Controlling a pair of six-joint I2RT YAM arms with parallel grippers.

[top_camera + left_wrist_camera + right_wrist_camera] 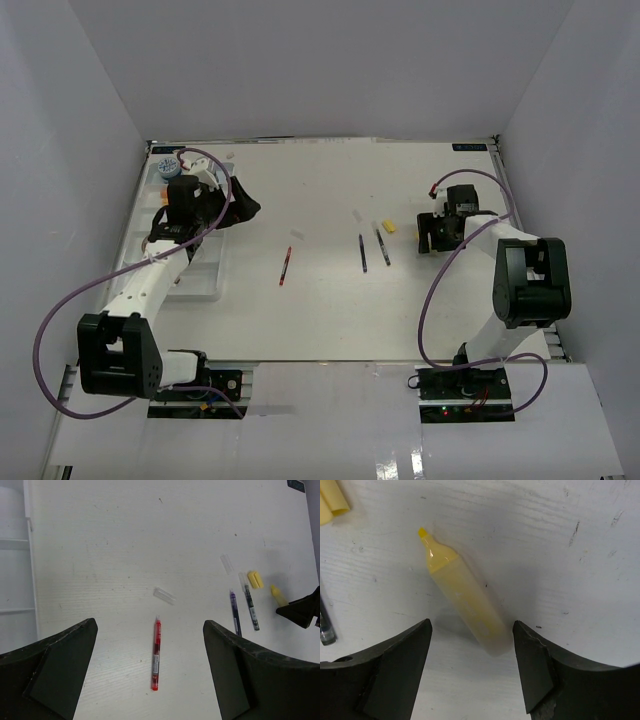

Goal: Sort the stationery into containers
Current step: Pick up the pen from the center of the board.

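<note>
A yellow highlighter lies uncapped on the table, its rear end between the fingers of my open right gripper, which is low over it and not closed. Its yellow cap lies apart. The right gripper is right of two dark pens. A red pen lies on the table ahead of my open, empty left gripper. The left gripper hovers by the white tray. A blue-white tub sits at the tray's far end.
A clear pen cap lies beyond the red pen and another lies by the dark pens. White walls enclose the table on three sides. Purple cables loop beside both arms.
</note>
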